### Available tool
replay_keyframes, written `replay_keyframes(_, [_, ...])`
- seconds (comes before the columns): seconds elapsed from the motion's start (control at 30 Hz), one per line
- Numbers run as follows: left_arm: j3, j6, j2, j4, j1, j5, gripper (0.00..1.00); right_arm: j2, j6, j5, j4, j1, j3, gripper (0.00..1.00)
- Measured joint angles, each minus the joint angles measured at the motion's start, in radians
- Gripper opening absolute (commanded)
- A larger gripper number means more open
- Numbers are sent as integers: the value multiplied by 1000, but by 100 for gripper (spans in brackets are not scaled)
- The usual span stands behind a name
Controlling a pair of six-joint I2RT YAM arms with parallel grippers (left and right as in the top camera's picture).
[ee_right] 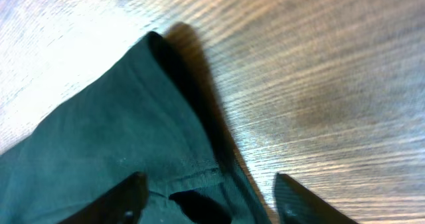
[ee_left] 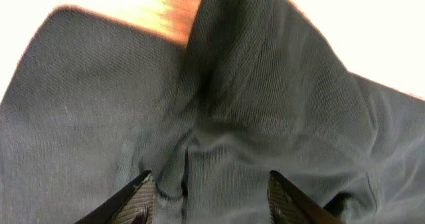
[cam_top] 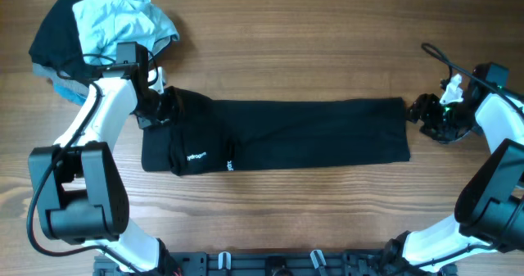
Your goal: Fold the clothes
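A long black garment [cam_top: 311, 133] lies flat across the middle of the table, its bunched thicker end at the left with small white lettering. My left gripper [cam_top: 155, 108] is at that end's upper corner. In the left wrist view its fingers [ee_left: 212, 197] are open with wrinkled black cloth [ee_left: 219, 104] between them. My right gripper [cam_top: 422, 112] is at the garment's right end. In the right wrist view its fingers [ee_right: 209, 197] are open and straddle the hem edge [ee_right: 192, 171], with one finger over the cloth and one over bare wood.
A pile of other clothes sits at the back left: a light blue piece [cam_top: 123, 18] on top of a black one [cam_top: 57, 30]. Bare wooden table [cam_top: 327, 47] lies behind and in front of the garment.
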Motion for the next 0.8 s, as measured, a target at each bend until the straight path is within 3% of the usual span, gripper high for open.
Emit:
replay_keyframes(0.13, [14, 8, -42, -51, 0, 10, 61, 0, -140, -32, 7, -1, 17, 85])
replay_keyframes(0.33, [26, 14, -237, -75, 0, 17, 66, 92, -264, -60, -8, -1, 20, 76])
replay_keyframes(0.4, [27, 14, -281, -85, 0, 18, 66, 125, -280, -64, -23, -5, 35, 60])
replay_keyframes(0.5, [27, 14, -323, -90, 0, 20, 66, 149, -303, -69, -31, -10, 48, 58])
replay_keyframes(0.63, [28, 14, -329, -89, 0, 20, 66, 159, -332, -129, -19, 3, 37, 43])
replay_keyframes(0.73, [28, 14, -329, -89, 0, 20, 66, 171, -349, -175, -27, 46, 23, 24])
replay_keyframes(0.77, [28, 14, -329, -89, 0, 20, 66, 178, -356, -192, -33, 60, 19, 9])
replay_keyframes(0.8, [28, 15, -329, -89, 0, 19, 67, 184, -355, -199, -37, 68, 16, 4])
